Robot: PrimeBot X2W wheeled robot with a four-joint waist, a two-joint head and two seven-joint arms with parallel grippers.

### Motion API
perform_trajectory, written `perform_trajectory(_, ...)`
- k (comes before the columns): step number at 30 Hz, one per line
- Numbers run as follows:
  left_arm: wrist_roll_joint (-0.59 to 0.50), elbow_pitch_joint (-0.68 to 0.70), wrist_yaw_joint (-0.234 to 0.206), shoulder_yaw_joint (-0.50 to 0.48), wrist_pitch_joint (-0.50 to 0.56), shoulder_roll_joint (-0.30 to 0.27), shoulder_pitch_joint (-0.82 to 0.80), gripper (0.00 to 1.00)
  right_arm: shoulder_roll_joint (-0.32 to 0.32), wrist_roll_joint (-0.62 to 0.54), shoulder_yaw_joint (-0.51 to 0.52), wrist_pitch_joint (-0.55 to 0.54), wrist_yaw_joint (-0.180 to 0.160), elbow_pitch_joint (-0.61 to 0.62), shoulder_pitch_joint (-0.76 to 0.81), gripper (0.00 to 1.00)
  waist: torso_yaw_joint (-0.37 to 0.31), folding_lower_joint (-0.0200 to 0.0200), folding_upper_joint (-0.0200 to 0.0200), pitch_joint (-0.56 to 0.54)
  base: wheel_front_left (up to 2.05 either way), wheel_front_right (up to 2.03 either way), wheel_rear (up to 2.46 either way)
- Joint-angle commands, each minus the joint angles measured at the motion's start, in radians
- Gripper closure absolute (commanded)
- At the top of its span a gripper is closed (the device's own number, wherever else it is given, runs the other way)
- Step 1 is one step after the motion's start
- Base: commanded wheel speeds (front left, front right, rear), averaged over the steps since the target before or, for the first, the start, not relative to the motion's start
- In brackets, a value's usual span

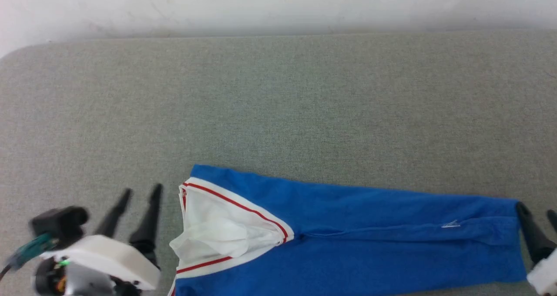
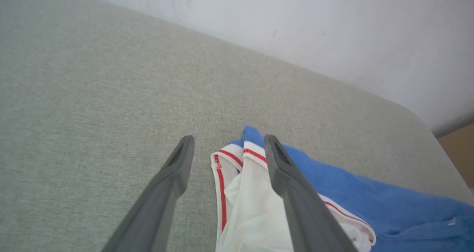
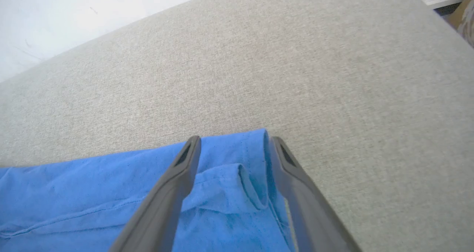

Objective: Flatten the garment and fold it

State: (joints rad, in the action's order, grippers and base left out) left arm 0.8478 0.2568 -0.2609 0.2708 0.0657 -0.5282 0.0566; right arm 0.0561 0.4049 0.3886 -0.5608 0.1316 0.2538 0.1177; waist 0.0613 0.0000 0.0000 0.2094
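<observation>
Blue jersey T-shirt (image 1: 348, 226) lies folded into a long band along the near edge of the grey fabric surface (image 1: 278, 104), its white, red-trimmed sleeve (image 1: 217, 230) at the left end. The left gripper (image 1: 142, 190) stands just beside that sleeve, fingers spread and empty. The right gripper (image 1: 538, 215) at the opposite end is likewise parted, clasping nothing. Beyond the surface is a white wall (image 1: 278, 4).

Bottom edge cuts the garment (image 1: 370, 243); right claw (image 1: 537, 210) partly cropped.
</observation>
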Motion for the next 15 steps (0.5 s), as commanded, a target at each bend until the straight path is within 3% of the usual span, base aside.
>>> perform_trajectory(1,-0.028,0.02,-0.022,-0.022,-0.045,0.007,0.022,0.0,-0.003,0.0,0.015,0.008,-0.001,0.016,0.015,0.0,-0.003,0.0,0.0,0.008,0.0,0.0,0.0)
perform_trajectory(4,-0.093,0.065,-0.075,-0.081,-0.182,0.03,0.056,0.0,-0.004,-0.018,0.048,0.019,-0.001,0.027,0.027,0.0,-0.005,0.0,0.0,0.027,0.0,0.0,0.0)
perform_trajectory(6,-0.127,0.089,-0.078,-0.09,-0.248,0.04,0.076,0.0,-0.005,-0.038,0.038,0.019,-0.001,0.017,0.031,0.0,-0.007,0.0,0.0,0.043,0.0,0.0,0.0)
perform_trajectory(15,-0.187,0.092,-0.056,-0.069,-0.294,0.049,0.062,0.0,-0.006,-0.057,0.007,0.006,-0.001,-0.117,-0.039,0.0,0.011,0.0,0.0,0.135,0.0,0.0,0.0)
